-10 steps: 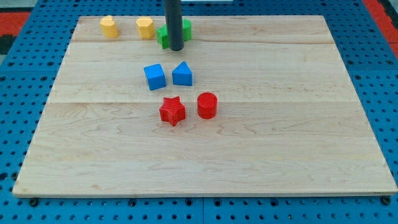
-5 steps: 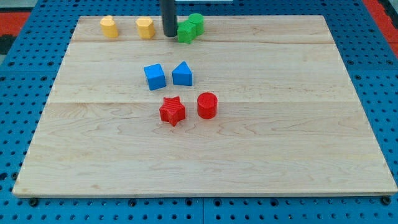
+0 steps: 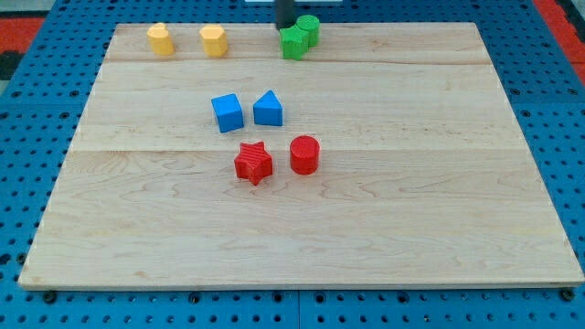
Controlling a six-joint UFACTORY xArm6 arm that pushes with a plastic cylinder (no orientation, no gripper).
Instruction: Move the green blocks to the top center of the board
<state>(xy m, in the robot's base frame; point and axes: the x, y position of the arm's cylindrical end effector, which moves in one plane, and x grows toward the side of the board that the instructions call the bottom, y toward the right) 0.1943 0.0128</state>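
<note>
Two green blocks sit together at the view's top centre of the wooden board: a green star-like block and, touching its upper right, a green round block. My tip is at the top edge of the view, just above and left of the green star-like block, close to or touching it. Only the rod's lowest part shows.
Two yellow blocks stand at the view's top left. A blue cube and a blue triangular block sit mid-board. A red star and a red cylinder lie below them.
The rod moved right and toward the view's top. The two green blocks slid right, from beside the right yellow block to the top centre.
</note>
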